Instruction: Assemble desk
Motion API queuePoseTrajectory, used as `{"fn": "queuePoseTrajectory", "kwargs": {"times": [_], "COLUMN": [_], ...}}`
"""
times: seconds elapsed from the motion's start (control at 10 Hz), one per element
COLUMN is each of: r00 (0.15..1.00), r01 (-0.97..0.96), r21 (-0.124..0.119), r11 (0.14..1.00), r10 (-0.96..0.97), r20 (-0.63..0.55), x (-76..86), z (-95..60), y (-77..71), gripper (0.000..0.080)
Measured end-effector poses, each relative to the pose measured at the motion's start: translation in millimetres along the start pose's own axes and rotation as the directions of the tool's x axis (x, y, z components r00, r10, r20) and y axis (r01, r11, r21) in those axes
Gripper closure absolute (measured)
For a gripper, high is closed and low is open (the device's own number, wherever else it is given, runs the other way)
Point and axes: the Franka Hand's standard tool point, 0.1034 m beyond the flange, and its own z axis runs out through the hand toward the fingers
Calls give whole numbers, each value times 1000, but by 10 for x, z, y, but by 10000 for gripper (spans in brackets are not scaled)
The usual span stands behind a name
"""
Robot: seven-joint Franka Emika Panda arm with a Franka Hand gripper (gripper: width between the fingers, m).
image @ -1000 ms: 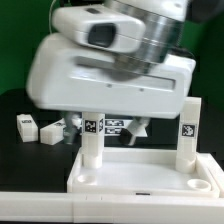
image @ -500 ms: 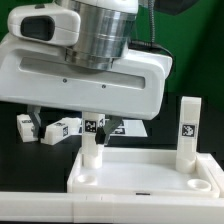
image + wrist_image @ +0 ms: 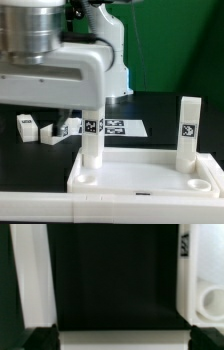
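The white rimmed tabletop (image 3: 150, 172) lies at the front, open side up. Two white legs stand upright in its far corner sockets: one (image 3: 92, 145) on the exterior view's left, one (image 3: 188, 130) on the right. Two loose legs (image 3: 27, 125) (image 3: 55, 132) lie on the black table to the left. My gripper (image 3: 45, 100) hangs in front of those loose legs, left of the standing left leg. In the wrist view the gripper (image 3: 122, 339) has its dark fingertips (image 3: 40, 339) wide apart. The tabletop's rim and a round socket (image 3: 212, 300) show beside it.
The marker board (image 3: 118, 127) lies flat behind the tabletop. A white strip (image 3: 30, 274) runs along one side of the wrist view, and a white band shows between the fingertips; I cannot tell what either is. A long white bar (image 3: 40, 205) lies at the front edge.
My hand has moved steadily toward the exterior view's left, uncovering the left standing leg and the marker board. The tabletop and legs have not moved.
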Motion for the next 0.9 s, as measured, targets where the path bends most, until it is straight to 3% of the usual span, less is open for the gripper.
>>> {"fn": "queuePoseTrajectory", "kwargs": {"times": [0.5, 0.7, 0.8, 0.9], "r00": [1000, 994, 987, 980], "r01": [-3, -105, -142, -174], "r21": [-2, 46, 66, 68], "r11": [1000, 993, 988, 982], "r10": [3, 103, 136, 167], "r20": [-1, 48, 86, 106], "x": [-33, -342, -529, -652], "z": [46, 117, 199, 268], "y": [10, 262, 324, 305], "gripper": [150, 150, 150, 150]}}
